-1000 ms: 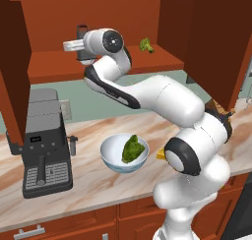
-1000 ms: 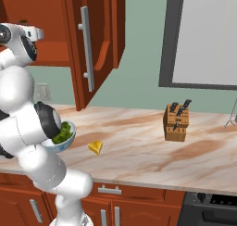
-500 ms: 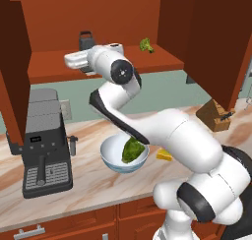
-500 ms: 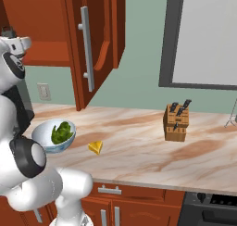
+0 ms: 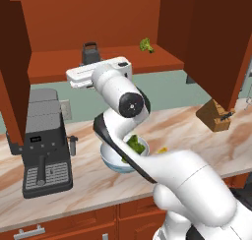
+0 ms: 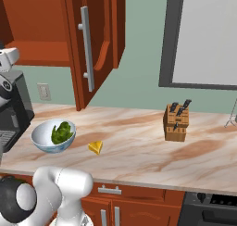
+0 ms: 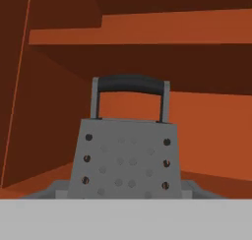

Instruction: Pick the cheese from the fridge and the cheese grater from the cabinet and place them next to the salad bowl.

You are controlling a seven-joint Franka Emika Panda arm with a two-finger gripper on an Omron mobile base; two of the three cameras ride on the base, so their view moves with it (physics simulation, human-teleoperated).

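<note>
Cheese grater upright between gripper fingers, being moved out of cabinet

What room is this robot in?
A kitchen, most likely. A coffee machine, a salad bowl and a knife block stand on the marble counter, and the gripper holds a grater at the open wooden cabinet above.
</note>
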